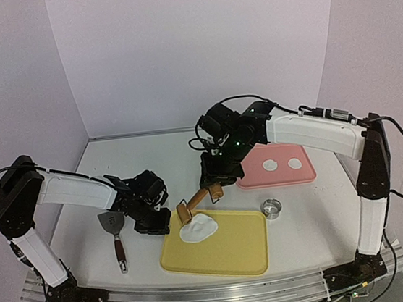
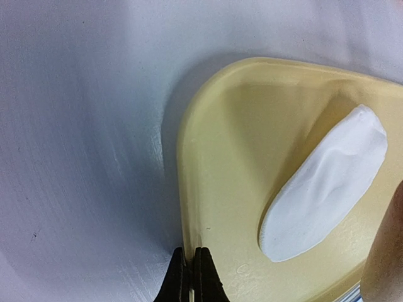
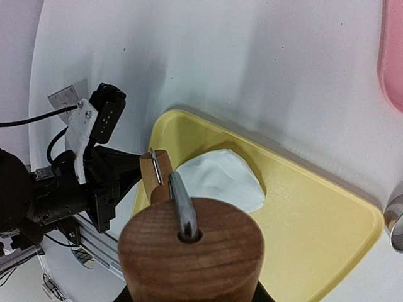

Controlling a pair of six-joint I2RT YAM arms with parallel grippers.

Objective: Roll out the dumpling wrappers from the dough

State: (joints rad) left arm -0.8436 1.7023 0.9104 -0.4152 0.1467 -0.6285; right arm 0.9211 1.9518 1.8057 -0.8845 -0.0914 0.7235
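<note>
A lumpy white dough piece (image 1: 199,228) (image 2: 327,189) (image 3: 220,179) lies on the left part of the yellow tray (image 1: 235,256) (image 2: 214,157) (image 3: 315,220). My right gripper (image 1: 216,184) is shut on the wooden handle (image 3: 192,251) of a small roller. The roller's head (image 1: 185,212) (image 3: 154,173) hangs at the dough's left edge, and the handle hides that gripper's fingers in the right wrist view. At the tray's left side my left gripper (image 1: 159,225) (image 2: 189,270) is shut on the rim. Two round dumpling wrappers (image 1: 269,165) (image 1: 294,162) lie on the pink tray (image 1: 252,181).
A metal ring cutter (image 1: 270,207) (image 3: 397,220) stands between the two trays. A spatula (image 1: 114,234) with a dark handle lies left of the yellow tray. The pink tray's corner (image 3: 393,56) shows at the right wrist view's top right. White walls close in the back and sides.
</note>
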